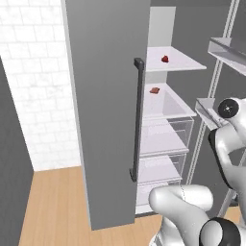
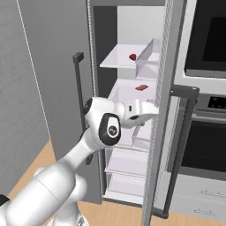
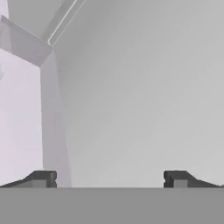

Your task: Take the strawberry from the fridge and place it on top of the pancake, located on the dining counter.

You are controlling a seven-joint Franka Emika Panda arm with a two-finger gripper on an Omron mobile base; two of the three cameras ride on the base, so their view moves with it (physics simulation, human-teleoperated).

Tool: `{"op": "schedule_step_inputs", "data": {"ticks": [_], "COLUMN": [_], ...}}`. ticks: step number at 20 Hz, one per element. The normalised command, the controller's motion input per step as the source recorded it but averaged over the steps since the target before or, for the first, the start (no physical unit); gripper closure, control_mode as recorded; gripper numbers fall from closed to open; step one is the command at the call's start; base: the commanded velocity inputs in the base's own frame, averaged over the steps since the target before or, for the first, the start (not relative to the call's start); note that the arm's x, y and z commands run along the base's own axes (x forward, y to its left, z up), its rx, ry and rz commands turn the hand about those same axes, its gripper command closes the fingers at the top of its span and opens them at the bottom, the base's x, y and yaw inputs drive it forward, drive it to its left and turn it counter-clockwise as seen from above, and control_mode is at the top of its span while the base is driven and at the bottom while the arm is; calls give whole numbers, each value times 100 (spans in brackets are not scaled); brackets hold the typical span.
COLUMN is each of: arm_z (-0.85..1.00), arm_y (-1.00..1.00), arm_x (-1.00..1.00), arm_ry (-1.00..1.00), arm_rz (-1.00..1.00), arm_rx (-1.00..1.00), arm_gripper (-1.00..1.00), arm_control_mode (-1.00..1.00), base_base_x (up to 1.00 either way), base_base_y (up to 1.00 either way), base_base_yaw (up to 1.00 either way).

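- The fridge (image 1: 105, 110) is seen with its right door swung open and its left door shut; a long dark bar handle (image 1: 137, 120) runs down the shut door's edge.
- The strawberry (image 1: 165, 59) is seen resting on the upper white shelf (image 1: 185, 61) inside the fridge, near the shelf's middle; in the right base view it (image 2: 133, 57) lies just left of a clear door bin (image 2: 148, 53).
- A flat reddish-brown piece (image 1: 154, 90) is seen on the next shelf down, well below the berry and slightly to its left; it (image 2: 141, 87) is also shown in the right base view.
- Clear drawers (image 1: 166, 137) are stacked below these shelves.
- The opened door (image 2: 161, 110) stands edge-on in the right base view, between the fridge interior and a black-glass wall oven (image 2: 207, 39); its own dark handle (image 2: 181, 145) faces the oven.
- The white arm (image 2: 106, 128) is raised in front of the lower shelves, its hand reaching toward the open door's edge, below the level of both food items.
- In the hand view the pincer (image 3: 109, 179) is shown with its two dark tips set wide apart and nothing between them; plain grey surface and a pale panel edge are faced.
- A white tiled wall (image 1: 33, 86) and a light wood floor (image 1: 53, 206) are seen left of the fridge.
- No readable writing or brand mark is discernible anywhere.
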Motion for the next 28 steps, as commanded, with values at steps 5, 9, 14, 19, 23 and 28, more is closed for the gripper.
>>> {"op": "schedule_step_inputs", "data": {"ticks": [5, 9, 14, 19, 23, 28], "arm_z": [10, 3, 4, 2, 0, 0], "arm_y": [-83, -57, 9, 82, 98, 99], "arm_x": [-3, 0, -15, -52, -34, -34], "arm_ry": [-5, -3, -3, 0, -5, -9], "arm_rz": [-2, 0, 2, 0, 0, 1], "arm_rx": [5, 5, 0, 2, 1, 7], "arm_gripper": [-100, -100, -100, -100, -100, -100], "arm_control_mode": [-100, -100, -100, -100, -100, -100], "base_base_x": [0, 0, 0, 0, 0, 0], "base_base_y": [0, 0, 0, 0, 0, 0], "base_base_yaw": [0, 0, 0, 0, 0, 0]}}
